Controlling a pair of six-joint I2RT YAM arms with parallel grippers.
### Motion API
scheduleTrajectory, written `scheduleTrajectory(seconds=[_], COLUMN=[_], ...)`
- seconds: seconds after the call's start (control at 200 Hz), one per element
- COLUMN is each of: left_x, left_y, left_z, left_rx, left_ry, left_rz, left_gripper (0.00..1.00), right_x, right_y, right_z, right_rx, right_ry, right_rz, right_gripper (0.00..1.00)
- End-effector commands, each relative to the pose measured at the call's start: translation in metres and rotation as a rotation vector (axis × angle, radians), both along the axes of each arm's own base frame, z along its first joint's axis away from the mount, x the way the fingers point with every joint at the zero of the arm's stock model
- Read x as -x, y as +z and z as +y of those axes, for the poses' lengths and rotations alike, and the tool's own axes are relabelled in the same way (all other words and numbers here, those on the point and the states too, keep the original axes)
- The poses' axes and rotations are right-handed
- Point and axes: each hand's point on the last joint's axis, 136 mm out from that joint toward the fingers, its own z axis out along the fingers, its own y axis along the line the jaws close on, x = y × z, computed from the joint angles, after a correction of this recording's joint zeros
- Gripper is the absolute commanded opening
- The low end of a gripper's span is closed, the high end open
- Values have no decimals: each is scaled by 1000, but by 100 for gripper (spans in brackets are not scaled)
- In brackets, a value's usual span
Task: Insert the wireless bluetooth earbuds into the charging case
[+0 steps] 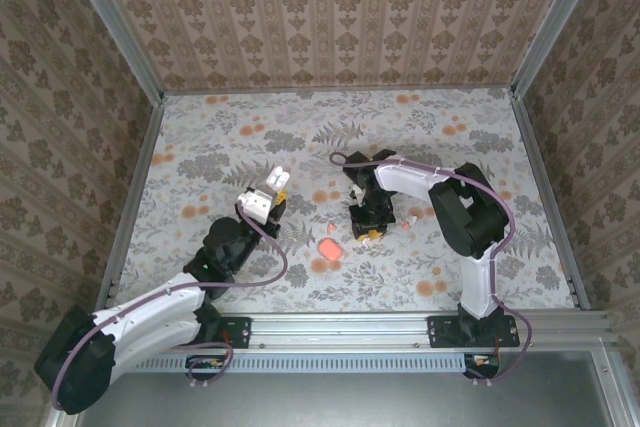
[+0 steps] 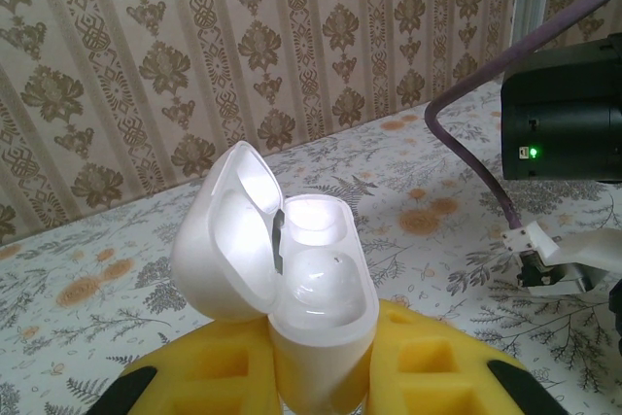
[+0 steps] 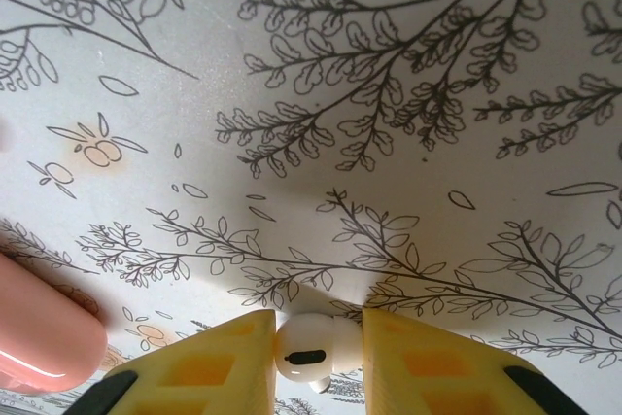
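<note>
The white charging case (image 2: 321,284) stands upright with its lid hinged open to the left, and my left gripper (image 2: 321,386) is shut on its lower body. In the top view this case (image 1: 268,190) is held up over the left-middle of the table. My right gripper (image 3: 319,335) points down at the table, its yellow fingers (image 3: 209,362) pressed against both sides of a small white earbud (image 3: 313,349) with a black oval slot. In the top view the right gripper (image 1: 368,233) sits at table centre. A tiny pinkish piece (image 1: 406,218), with the other white earbud beside it, lies just right of it.
A pink rounded case (image 1: 328,247) lies on the flower-patterned table (image 1: 450,147) just left of the right gripper, and its edge (image 3: 39,337) is close to the left finger. Patterned walls ring the table. The right arm's black body (image 2: 564,114) stands to the right of the held case.
</note>
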Motion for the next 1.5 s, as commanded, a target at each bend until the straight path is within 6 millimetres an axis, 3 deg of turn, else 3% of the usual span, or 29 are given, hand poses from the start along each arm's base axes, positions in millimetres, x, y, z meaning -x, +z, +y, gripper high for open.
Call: scheduleTrajectory(seconds=[0.0,0.17,0.34,0.53,0.75,0.76,0.805,0.93,1.1,1.49], left_x=[0,-1,-2,-6,-5,-5,-3,0,3,-3], left_y=[-4,-10,-23,-41,-34,-34,-31,-25,-19,-5], left_z=[3,0,-16,-47,-83,-85,-92,-105,-122,-137], left_rx=[11,2,-7,-2,17,14,12,11,12,53], left_ry=[9,-3,-70,-188,-334,-341,-371,-423,-487,-510], left_rz=[19,33,44,63,21,19,6,-34,-61,-63], left_gripper=[8,8,8,8,8,8,8,8,8,8], right_x=[5,-1,-16,-48,-71,-72,-74,-73,-66,-49], right_y=[-3,9,31,76,132,144,159,188,210,236], right_z=[1,1,8,20,19,19,19,20,20,33], right_rx=[0,-22,-115,-309,-486,-511,-555,-665,-766,-914], right_ry=[-9,-33,-112,-216,-232,-229,-225,-204,-180,-100], right_rz=[9,-53,-178,-444,-783,-823,-899,-1042,-1152,-1246], right_gripper=[26,25,25,26,26,26,26,26,26,26])
